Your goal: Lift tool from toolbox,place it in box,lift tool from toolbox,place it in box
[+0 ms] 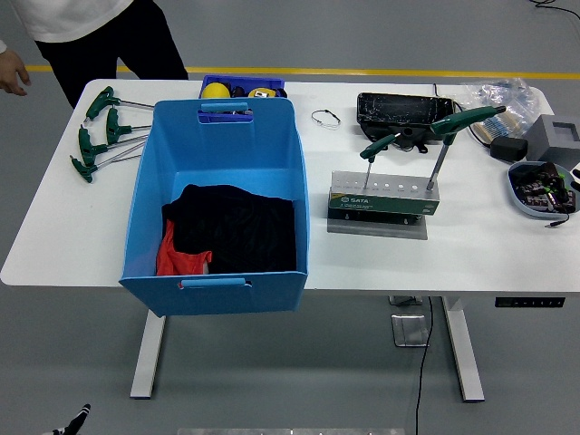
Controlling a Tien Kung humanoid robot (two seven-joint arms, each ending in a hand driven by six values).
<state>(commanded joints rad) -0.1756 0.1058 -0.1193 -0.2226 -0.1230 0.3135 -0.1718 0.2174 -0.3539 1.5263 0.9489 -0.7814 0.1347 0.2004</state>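
Blue box (217,208); right of it, upright tools (436,154) in toolbox (384,198).

A small blue tray (237,85) holding yellow items sits on the white table (63,236), near its far edge. Right of the tray lies a wire loop (326,118), further right a black case (399,109), then a clear plastic bag (503,95). A person (100,36) stands left of the tray, beyond the table.
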